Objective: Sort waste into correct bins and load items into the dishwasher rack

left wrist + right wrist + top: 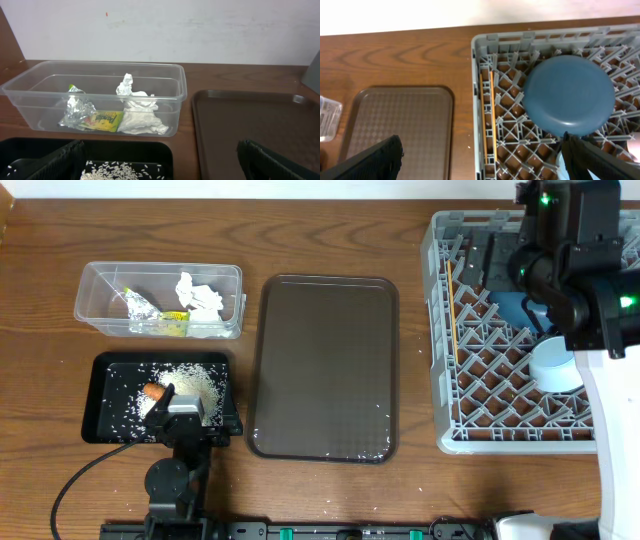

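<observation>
Wooden table (40,380), large blue bowl (568,95) inside grey rack (485,42)

Brown wooden table (40,330) with dark wavy grain, filling almost the whole overhead view. Behind its far edge a plain white wall (200,30), meeting the tabletop in one straight line. High on this wall, in the left wrist view, a small red speck (106,14). Soft and even light from above, with only weak shadows and a faint shine on the wood.
</observation>
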You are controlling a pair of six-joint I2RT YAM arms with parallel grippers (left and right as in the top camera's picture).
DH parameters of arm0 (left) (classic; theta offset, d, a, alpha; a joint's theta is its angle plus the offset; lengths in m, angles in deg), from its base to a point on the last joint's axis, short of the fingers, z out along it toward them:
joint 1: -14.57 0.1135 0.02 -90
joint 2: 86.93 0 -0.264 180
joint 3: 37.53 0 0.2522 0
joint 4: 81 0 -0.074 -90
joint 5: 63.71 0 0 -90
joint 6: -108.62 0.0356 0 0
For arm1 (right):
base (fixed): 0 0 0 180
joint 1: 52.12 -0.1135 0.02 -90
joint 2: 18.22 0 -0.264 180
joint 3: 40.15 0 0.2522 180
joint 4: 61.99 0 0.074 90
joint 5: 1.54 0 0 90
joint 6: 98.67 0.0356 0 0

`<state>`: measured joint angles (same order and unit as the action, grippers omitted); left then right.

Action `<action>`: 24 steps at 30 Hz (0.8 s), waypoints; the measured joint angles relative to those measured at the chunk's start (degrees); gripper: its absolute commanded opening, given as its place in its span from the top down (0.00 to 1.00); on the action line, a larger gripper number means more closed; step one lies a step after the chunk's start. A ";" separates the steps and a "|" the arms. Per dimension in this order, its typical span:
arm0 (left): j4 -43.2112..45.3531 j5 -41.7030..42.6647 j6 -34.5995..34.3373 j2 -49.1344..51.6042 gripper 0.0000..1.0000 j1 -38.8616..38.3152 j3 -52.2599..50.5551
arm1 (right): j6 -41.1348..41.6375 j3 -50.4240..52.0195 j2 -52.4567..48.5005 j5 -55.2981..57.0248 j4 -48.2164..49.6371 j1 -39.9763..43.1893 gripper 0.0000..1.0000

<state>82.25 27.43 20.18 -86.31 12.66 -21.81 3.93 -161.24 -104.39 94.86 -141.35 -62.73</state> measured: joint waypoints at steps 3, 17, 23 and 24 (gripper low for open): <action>0.00 0.00 0.00 0.00 0.02 0.00 -0.02 | 0.07 5.49 2.60 -0.17 5.68 0.31 0.01; 0.00 0.00 0.00 0.02 0.02 0.00 -0.02 | 0.24 63.54 36.68 -4.57 51.28 0.28 0.01; 0.04 0.00 0.00 0.00 0.02 0.00 -0.02 | 0.20 85.33 54.38 -5.09 64.70 0.72 0.01; 0.02 -0.02 0.00 0.02 0.02 0.00 -0.02 | 0.22 88.65 57.20 -5.09 66.40 1.07 0.01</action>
<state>82.28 27.41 20.18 -86.29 12.66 -21.83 4.15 -72.58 -47.19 89.76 -74.95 -61.66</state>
